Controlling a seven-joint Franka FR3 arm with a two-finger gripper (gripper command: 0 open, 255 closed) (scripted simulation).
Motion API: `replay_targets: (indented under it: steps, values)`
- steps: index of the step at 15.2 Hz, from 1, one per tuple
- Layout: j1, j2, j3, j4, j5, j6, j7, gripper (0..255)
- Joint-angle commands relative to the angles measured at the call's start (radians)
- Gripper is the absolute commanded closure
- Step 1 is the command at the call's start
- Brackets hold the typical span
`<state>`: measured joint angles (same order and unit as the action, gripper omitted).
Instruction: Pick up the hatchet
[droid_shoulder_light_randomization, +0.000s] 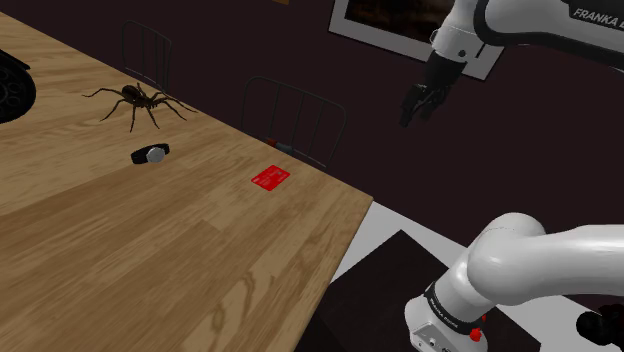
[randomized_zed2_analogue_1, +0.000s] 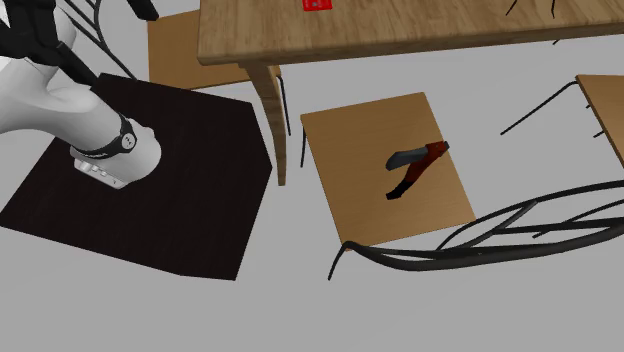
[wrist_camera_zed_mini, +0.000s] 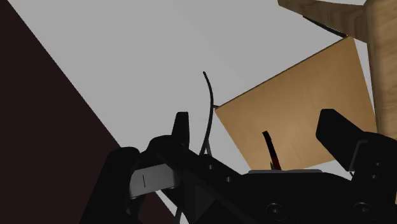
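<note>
Your claw (wrist_camera_zed_mini: 256, 119) gapes wide, holding nothing; the one hatchet (randomized_zed2_analogue_1: 415, 165) lies on one chair seat (randomized_zed2_analogue_1: 350, 150), centre-right of the second exterior view, well apart.

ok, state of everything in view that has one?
All-black two-finger gripper: open, holding nothing
Wooden-seated black-framed chair: upright
Red-and-black hatchet: lying flat on that chair's seat, not held
Flat red card: lying flat on the wooden table
Brown spider figure: standing on the table
</note>
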<state>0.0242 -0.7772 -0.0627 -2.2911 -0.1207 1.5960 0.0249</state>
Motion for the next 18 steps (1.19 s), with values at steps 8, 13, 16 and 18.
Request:
replay_targets:
  steps: [8,13,16,18]
  values:
    - [0.043,0.207,-0.035,0.012,0.010,0.208,-0.076,0]
    - [0.074,0.374,-0.054,0.059,0.031,0.335,-0.137,0]
    - [0.091,0.478,-0.062,0.103,0.050,0.400,-0.177,0]
    - [0.102,0.549,-0.065,0.138,0.064,0.438,-0.204,0]
